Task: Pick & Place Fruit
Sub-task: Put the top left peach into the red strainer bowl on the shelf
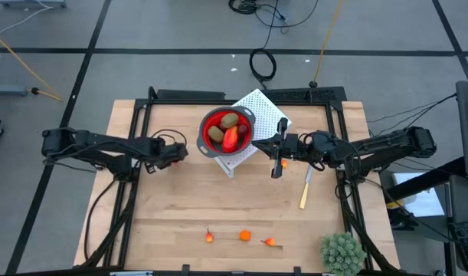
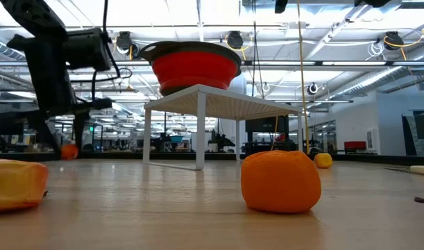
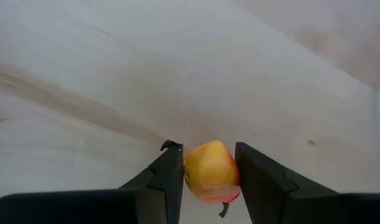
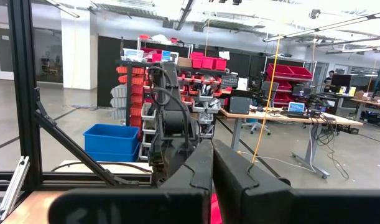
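High view: the left gripper (image 1: 175, 153) sits left of the red bowl (image 1: 227, 129), which holds fruit (image 1: 230, 136); the right gripper (image 1: 277, 147) is just right of the bowl, with three orange pieces (image 1: 244, 236) well below it on the counter (image 1: 172, 222).

Left wrist view: the fingers (image 3: 168, 180) clamp a yellow-orange fruit (image 3: 211, 172).

Right wrist view: the fingers (image 4: 193, 177) are pressed together, empty.

Your right end effector (image 4: 213, 180) has its two dark fingers pressed together, pointing level into the room. Just past them you see the other dark arm (image 4: 171, 118), with a blue bin (image 4: 112, 142) and red storage bins (image 4: 205, 62) behind it.
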Robot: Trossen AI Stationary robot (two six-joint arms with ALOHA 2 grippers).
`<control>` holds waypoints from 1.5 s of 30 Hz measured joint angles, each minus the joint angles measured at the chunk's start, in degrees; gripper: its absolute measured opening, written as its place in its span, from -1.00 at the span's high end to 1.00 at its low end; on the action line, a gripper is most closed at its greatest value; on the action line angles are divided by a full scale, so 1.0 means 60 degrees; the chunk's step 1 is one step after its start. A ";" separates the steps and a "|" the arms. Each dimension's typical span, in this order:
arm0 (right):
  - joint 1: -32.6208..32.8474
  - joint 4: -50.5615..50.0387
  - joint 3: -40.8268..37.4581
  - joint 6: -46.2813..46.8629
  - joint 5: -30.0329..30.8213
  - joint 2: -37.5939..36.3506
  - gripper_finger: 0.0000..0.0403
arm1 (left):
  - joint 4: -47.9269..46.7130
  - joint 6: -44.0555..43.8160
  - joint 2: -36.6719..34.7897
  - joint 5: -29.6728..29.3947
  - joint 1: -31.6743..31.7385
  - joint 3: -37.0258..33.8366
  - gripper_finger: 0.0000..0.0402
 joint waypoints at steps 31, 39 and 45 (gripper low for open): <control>0.0002 0.0004 0.0004 -0.0004 0.0000 0.0000 1.00 | 0.3232 0.1856 -0.4787 -0.2226 -0.0197 0.0004 0.34; 0.0000 0.0004 0.0004 -0.0004 0.0000 0.0000 1.00 | 0.5482 0.2992 -0.4948 -0.2523 -0.0193 0.0004 0.34; 0.0003 0.0004 0.0004 -0.0004 0.0000 0.0001 1.00 | 0.6930 0.3719 -0.4937 -0.2520 -0.0193 0.0004 0.35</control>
